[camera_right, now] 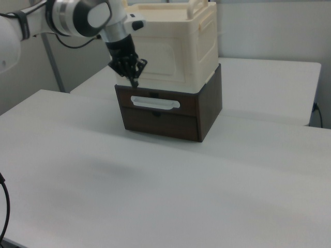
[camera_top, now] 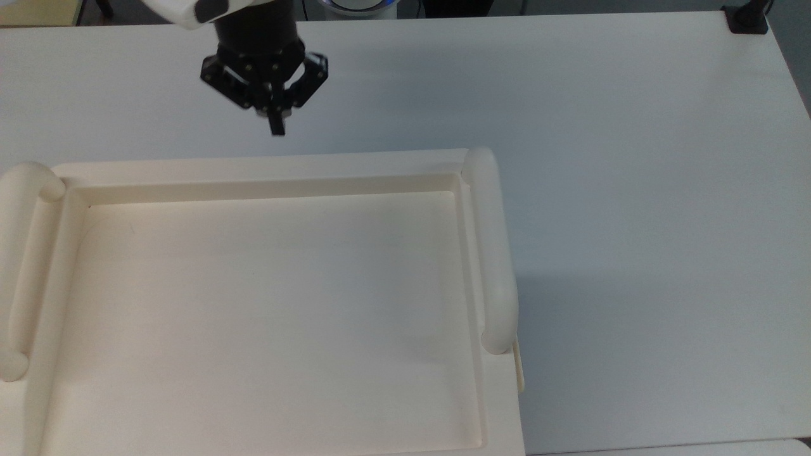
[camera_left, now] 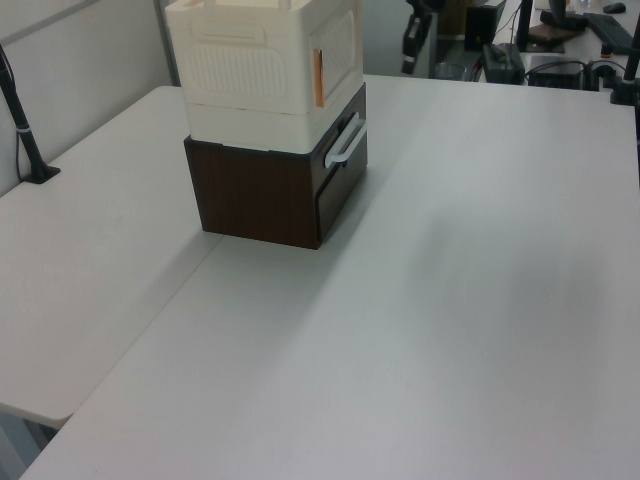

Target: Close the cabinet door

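**A:** Where is the door (camera_right: 164, 61)?

**B:** On the cabinet (camera_right: 202, 46) front that faces the hand (camera_right: 133, 78). In the right view it lies flat against that face, and I see no gap at its edges. I judge it shut, or very nearly.

**A:** And the cabinet itself?

**B:** It stands on a dark drawer box (camera_right: 170, 123) on the counter (camera_top: 633, 158). That lifts the door to a height where the hand can meet it side-on.

**A:** What is the hand doing?

**B:** It hangs just in front of the door, fingers pointing down, apart from it. In the top view it is over bare counter, near the cabinet's upper edge but clear of it.

**A:** Open or closed?

**B:** The fingers are pressed together to a single tip, with nothing between them. That suits pushing: closed fingers make one stiff point to lean on a flat panel.

**A:** So what is left?

**B:** Little, I think. If the door is not quite seated, one more nudge would do it.
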